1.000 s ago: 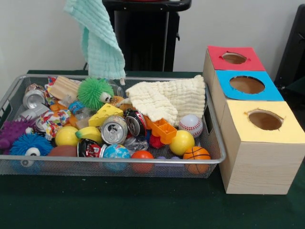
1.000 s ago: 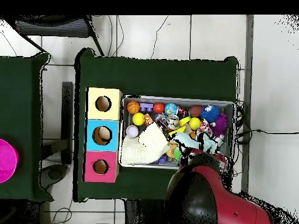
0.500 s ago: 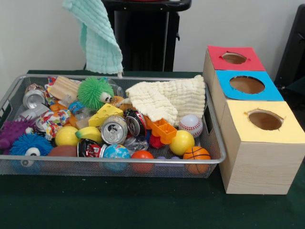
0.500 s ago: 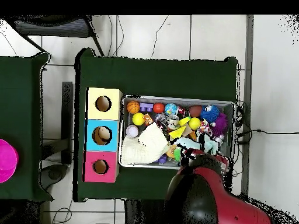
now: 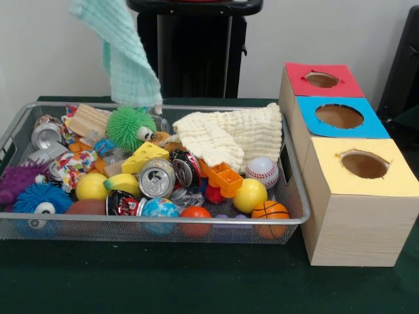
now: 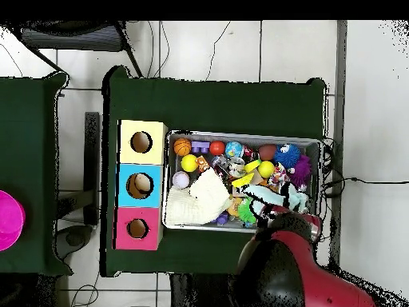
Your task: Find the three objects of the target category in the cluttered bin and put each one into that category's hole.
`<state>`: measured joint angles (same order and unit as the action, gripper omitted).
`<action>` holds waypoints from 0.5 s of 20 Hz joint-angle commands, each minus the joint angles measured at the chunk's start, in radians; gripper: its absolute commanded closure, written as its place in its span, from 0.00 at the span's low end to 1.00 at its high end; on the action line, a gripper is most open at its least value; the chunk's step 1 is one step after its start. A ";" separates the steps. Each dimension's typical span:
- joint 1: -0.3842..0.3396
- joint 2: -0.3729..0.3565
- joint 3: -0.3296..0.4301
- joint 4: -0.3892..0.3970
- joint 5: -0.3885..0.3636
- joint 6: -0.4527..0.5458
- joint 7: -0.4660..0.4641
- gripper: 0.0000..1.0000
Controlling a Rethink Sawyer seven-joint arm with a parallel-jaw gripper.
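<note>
A mint green cloth (image 5: pixel 121 52) hangs in the air over the back left of the wire bin (image 5: pixel 163 220), running up past the picture's top edge, its lower tip just above the green spiky ball (image 5: pixel 129 127). The gripper holding it is above the front view and hidden under the red arm (image 6: pixel 287 268) in the overhead view, where the mint green cloth (image 6: pixel 281 197) shows beside the arm. A cream cloth (image 5: pixel 226 134) lies folded over the bin's back right. Cans, balls and toys fill the rest.
Three wooden boxes stand in a row right of the bin, with a red-topped hole (image 5: pixel 321 79), a blue-topped hole (image 5: pixel 339 116) and a yellow-topped hole (image 5: pixel 364 164). A black pedestal (image 5: pixel 196 46) stands behind the bin. A magenta object (image 6: pixel 8 220) sits on the neighbouring table.
The hanging mint cloth has swung left in the front view. In the overhead view the red arm has shifted right, carrying the cloth along the bin.
</note>
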<state>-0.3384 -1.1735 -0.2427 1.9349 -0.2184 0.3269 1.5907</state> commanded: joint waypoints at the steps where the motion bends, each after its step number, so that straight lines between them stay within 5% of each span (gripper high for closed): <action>1: -0.063 0.130 0.045 -0.040 -0.056 -0.131 0.118 1.00; 10: -0.154 0.224 0.138 -0.080 -0.025 -0.107 0.059 1.00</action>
<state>-0.4370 -1.0551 -0.2292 1.8942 -0.2244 0.2213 1.5907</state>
